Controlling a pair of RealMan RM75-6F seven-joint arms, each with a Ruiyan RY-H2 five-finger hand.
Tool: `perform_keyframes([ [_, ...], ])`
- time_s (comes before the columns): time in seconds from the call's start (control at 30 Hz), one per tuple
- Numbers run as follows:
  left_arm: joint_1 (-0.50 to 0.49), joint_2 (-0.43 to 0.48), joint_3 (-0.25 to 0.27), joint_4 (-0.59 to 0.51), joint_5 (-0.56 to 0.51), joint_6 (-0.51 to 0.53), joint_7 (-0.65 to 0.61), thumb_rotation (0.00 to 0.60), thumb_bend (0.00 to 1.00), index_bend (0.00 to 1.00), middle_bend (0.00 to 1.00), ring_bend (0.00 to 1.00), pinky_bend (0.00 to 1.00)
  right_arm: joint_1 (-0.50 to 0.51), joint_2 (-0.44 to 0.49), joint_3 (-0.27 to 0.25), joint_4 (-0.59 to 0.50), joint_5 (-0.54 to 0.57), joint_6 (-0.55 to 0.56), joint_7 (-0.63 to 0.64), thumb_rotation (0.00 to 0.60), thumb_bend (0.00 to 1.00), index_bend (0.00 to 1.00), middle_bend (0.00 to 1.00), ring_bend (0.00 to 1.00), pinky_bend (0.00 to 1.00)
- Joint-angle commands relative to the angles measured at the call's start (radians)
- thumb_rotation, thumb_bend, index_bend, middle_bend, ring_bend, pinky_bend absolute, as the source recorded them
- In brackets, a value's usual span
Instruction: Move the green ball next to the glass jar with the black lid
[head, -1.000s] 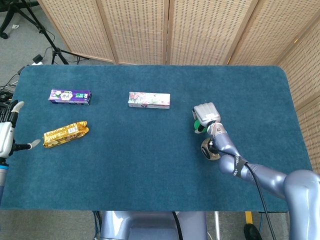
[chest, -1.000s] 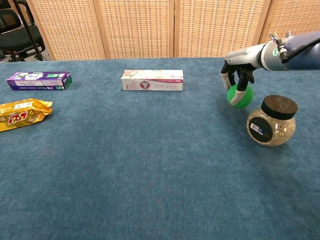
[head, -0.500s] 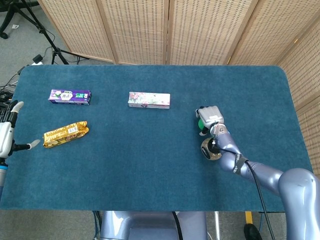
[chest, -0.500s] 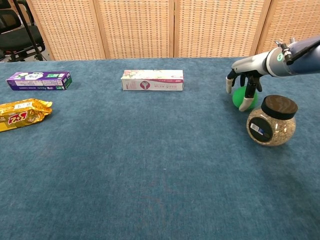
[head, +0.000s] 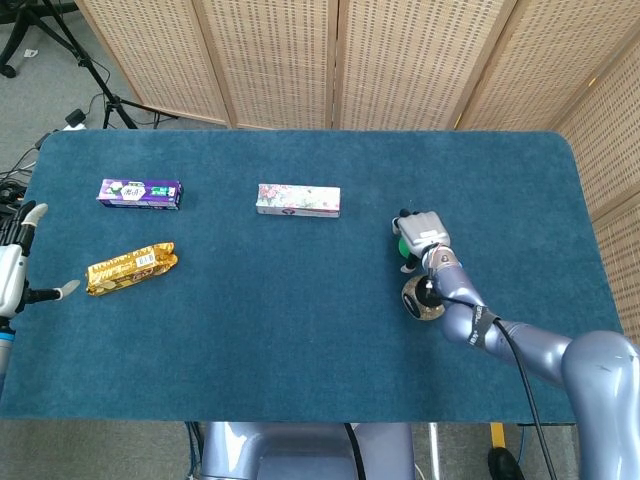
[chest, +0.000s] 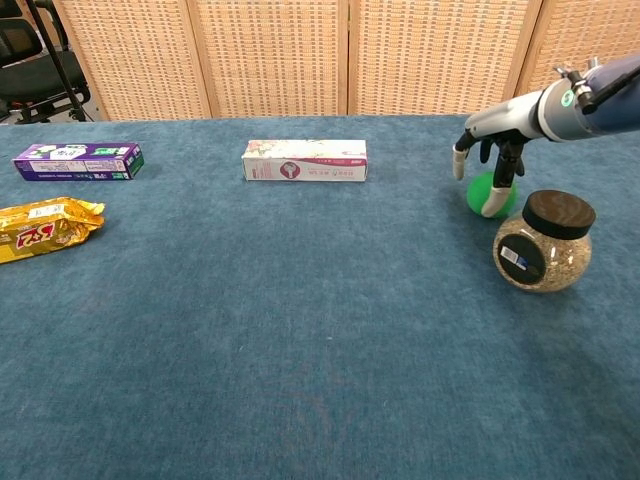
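The right hand (chest: 487, 160) has lowered the green ball (chest: 488, 194) onto the blue worktop (chest: 300, 320) over the past second, and its fingers (chest: 494, 205), clasped round the ball a moment ago, are now loosening. The ball rests just beside the glass jar with the black lid (chest: 545, 241), at about ten o'clock from it, so the placement looks essentially made. One finger still touches the ball's front; another is splayed clear. The left hand (head: 12, 275) hangs open and idle.
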Motion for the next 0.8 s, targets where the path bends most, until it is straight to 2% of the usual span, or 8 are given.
perform_keyframes([
  [0.03, 0.001, 0.001, 0.000, -0.001, 0.002, 0.001, -0.001, 0.600, 0.00, 0.00, 0.00, 0.00, 0.00, -0.007, 0.042, 0.021, -0.057, -0.044, 0.029, 0.036, 0.600, 0.16, 0.27, 0.10, 0.18, 0.44],
  [0.17, 0.002, 0.002, 0.002, -0.003, 0.007, 0.002, -0.003, 0.600, 0.00, 0.00, 0.00, 0.00, 0.00, -0.017, 0.107, 0.055, -0.142, -0.096, 0.056, 0.081, 0.600, 0.16, 0.26, 0.10, 0.18, 0.41],
  [0.3, 0.003, 0.002, 0.002, -0.004, 0.011, 0.005, -0.004, 0.600, 0.00, 0.00, 0.00, 0.00, 0.00, -0.040, 0.186, 0.092, -0.245, -0.177, 0.104, 0.124, 0.600, 0.06, 0.22, 0.05, 0.08, 0.23],
  [0.37, 0.005, 0.002, 0.004, -0.006, 0.017, 0.007, -0.005, 0.600, 0.00, 0.00, 0.00, 0.00, 0.00, -0.063, 0.241, 0.116, -0.325, -0.240, 0.155, 0.151, 0.600, 0.01, 0.18, 0.01, 0.02, 0.17],
  [0.47, 0.012, 0.005, 0.009, -0.014, 0.029, 0.015, -0.015, 0.600, 0.00, 0.00, 0.00, 0.00, 0.00, -0.133, 0.318, 0.137, -0.459, -0.387, 0.281, 0.196, 0.600, 0.00, 0.13, 0.00, 0.00, 0.16],
  [0.57, 0.033, 0.001, 0.015, -0.011, 0.055, 0.055, -0.031, 0.600, 0.00, 0.00, 0.00, 0.00, 0.00, -0.272, 0.370, 0.102, -0.580, -0.625, 0.473, 0.261, 0.600, 0.00, 0.10, 0.00, 0.00, 0.10],
  [0.63, 0.049, -0.009, 0.024, 0.000, 0.077, 0.084, -0.038, 0.600, 0.00, 0.00, 0.00, 0.00, 0.00, -0.360, 0.375, 0.063, -0.605, -0.772, 0.585, 0.309, 0.600, 0.00, 0.04, 0.00, 0.00, 0.05],
  [0.8, 0.088, -0.009, 0.068, 0.027, 0.163, 0.126, -0.088, 0.600, 0.00, 0.00, 0.00, 0.00, 0.00, -0.575, 0.303, -0.035, -0.508, -1.111, 0.889, 0.460, 0.600, 0.00, 0.00, 0.00, 0.00, 0.00],
])
